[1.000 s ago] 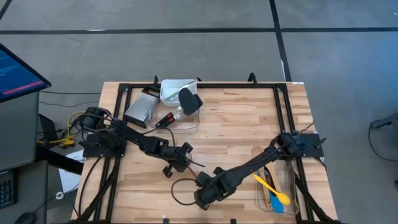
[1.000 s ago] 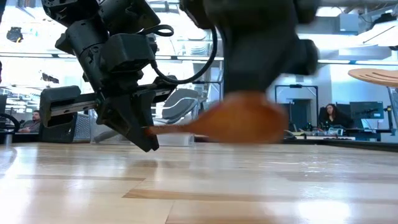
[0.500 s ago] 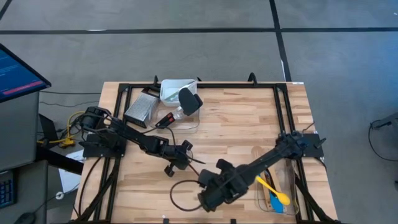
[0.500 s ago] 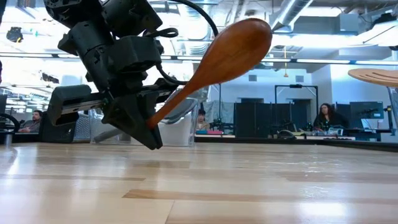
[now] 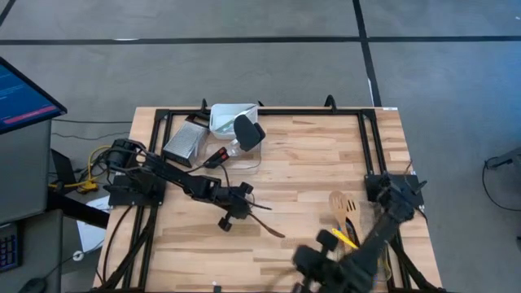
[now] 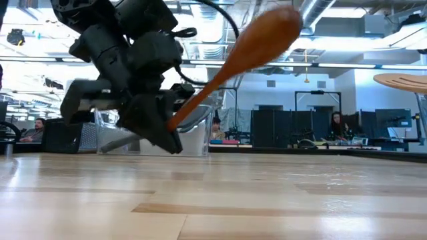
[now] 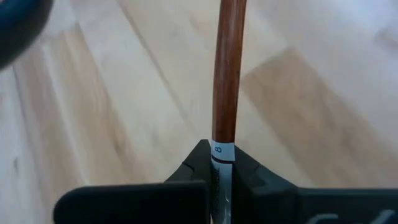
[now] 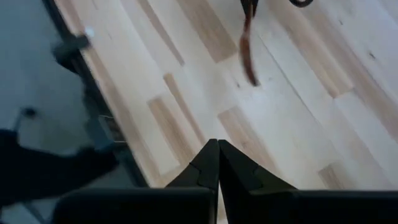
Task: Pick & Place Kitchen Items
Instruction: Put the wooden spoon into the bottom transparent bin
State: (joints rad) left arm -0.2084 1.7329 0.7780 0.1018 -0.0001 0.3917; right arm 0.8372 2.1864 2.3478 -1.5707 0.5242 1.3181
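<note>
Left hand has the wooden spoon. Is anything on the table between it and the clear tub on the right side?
Nothing visible. The left hand grips the wooden spoon; bare wood lies between it and the clear tub. The right hand, shut and empty, hangs over the near edge.

Premises are presenting as a robotics lab set inside an open-plan office. A butcher-block desk (image 5: pixel 301 163) in a black metal frame is standing on grey concrete marked with dark tape lines, with a lit monitor (image 5: pixel 24 98) and loose yellow cabling (image 5: pixel 81 183) sitting at its side. Across the room, people (image 6: pixel 337 127) are sitting at workstations with dark screens (image 6: pixel 273 127), and exposed ducting (image 6: pixel 327 13) and strip lighting are running along the ceiling.
</note>
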